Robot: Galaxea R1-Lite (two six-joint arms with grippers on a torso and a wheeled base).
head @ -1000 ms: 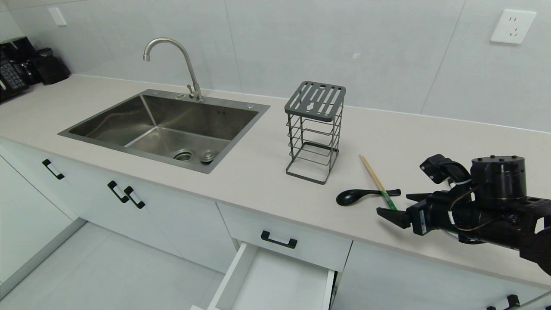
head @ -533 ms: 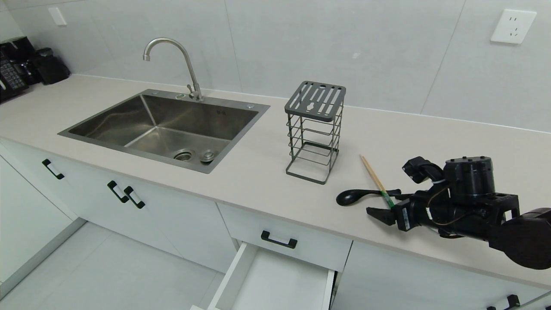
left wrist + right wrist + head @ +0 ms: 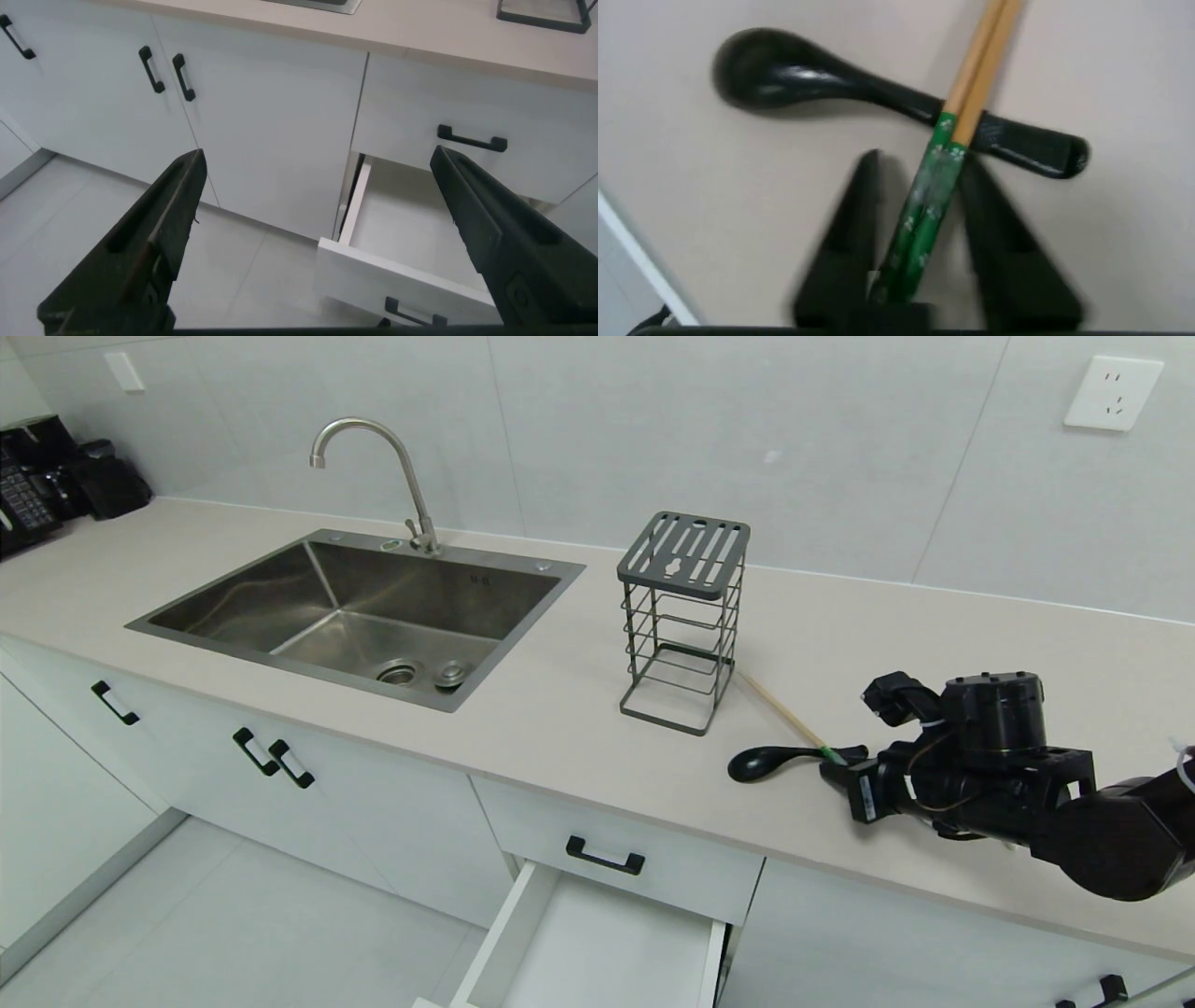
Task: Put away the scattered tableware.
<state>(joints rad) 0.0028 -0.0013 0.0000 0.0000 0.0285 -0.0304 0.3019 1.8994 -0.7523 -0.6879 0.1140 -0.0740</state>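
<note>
Kitchen bench (image 3: 579, 728), pale beige, against a grey tiled wall with a white outlet (image 3: 1113, 394) at upper right.

- Steel sink (image 3: 420, 588) is set into the bench on the left, with a curved faucet (image 3: 408, 476) behind it.
- Dark wire utensil rack (image 3: 684, 555) stands upright to the right of the sink, slotted plate on top.
- Black spoon (image 3: 758, 763) lies on the bench in front of and to the right of the rack, near the bench's front edge. Its bowl points toward the sink and its handle toward the right arm.
- Pair of wooden chopsticks (image 3: 784, 711) with green ends lies crossed over the spoon's handle. The plain tips end just beside the foot of the rack.
- Right hand (image 3: 838, 765) is low over the bench at the spoon's handle end. Its black fingers (image 3: 854, 215) are closed in on either side of the chopsticks' green end. Cannot tell whether the chopsticks are off the surface.
- Left hand (image 3: 316, 159) is above bench level in front of the white cabinets, fingers spread wide, holding nothing.
- White drawer (image 3: 597, 943) under the bench stands pulled out, below the rack.
</note>
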